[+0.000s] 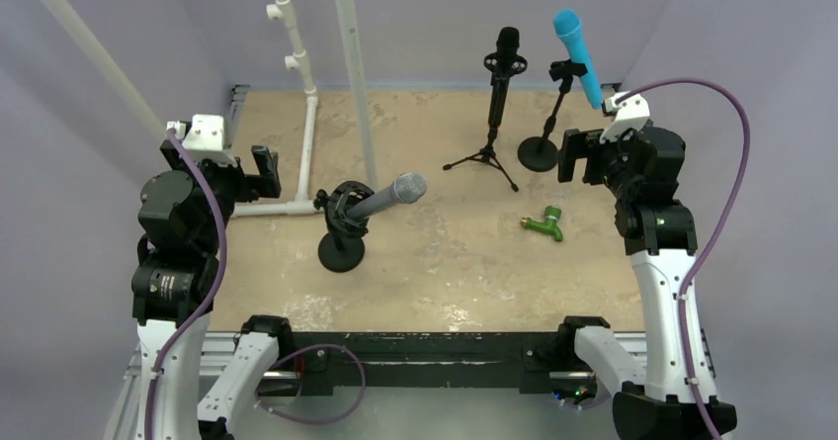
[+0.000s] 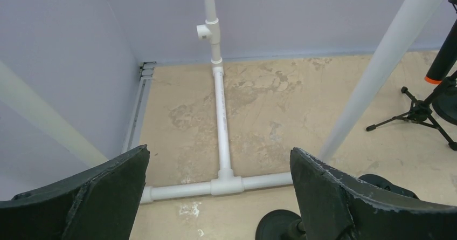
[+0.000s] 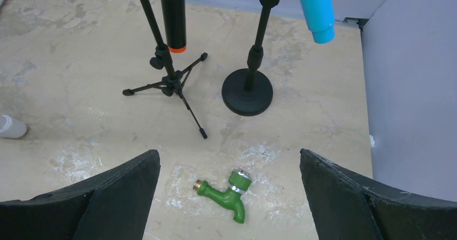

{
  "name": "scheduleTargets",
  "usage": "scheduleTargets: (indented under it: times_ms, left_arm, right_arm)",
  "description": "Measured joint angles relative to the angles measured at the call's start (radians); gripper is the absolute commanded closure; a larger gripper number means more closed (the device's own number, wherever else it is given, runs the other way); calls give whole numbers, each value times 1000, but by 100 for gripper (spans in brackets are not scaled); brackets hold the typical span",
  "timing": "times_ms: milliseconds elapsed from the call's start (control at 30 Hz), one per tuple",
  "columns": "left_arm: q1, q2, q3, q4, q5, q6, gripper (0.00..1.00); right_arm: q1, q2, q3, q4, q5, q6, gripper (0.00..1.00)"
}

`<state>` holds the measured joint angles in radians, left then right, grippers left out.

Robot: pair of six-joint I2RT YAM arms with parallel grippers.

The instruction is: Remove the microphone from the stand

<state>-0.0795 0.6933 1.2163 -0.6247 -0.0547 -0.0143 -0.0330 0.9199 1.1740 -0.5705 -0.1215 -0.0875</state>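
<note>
Both spread empty: left end effector (image 2: 220, 149), right end effector (image 3: 227, 153); white pipe frame (image 1: 307, 153) stands beside grey microphone (image 1: 390, 196).

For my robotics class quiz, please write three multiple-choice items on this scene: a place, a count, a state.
1. Where on the table does the green tap lie? A. Right half. B. Left half. C. Far left corner.
2. How many microphones are in view? A. Two. B. Three. C. Four.
3. How are the grippers? A. Both shut. B. Both open and empty. C. One shut on a microphone.
Key: 1A, it lies near the right arm; 2B, grey microphone, black microphone, blue microphone; 3B, left gripper and right gripper gape, holding nothing.
</note>
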Motion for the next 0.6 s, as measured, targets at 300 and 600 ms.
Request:
scheduleTargets:
  times_ms: [300, 600]
  left_arm:
    - [0, -5, 0, -20, 0, 0, 0]
    - [0, -12, 0, -53, -1, 0, 0]
  right_arm:
    - [0, -6, 0, -7, 0, -7, 1]
    - [0, -5, 6, -11, 0, -8, 1]
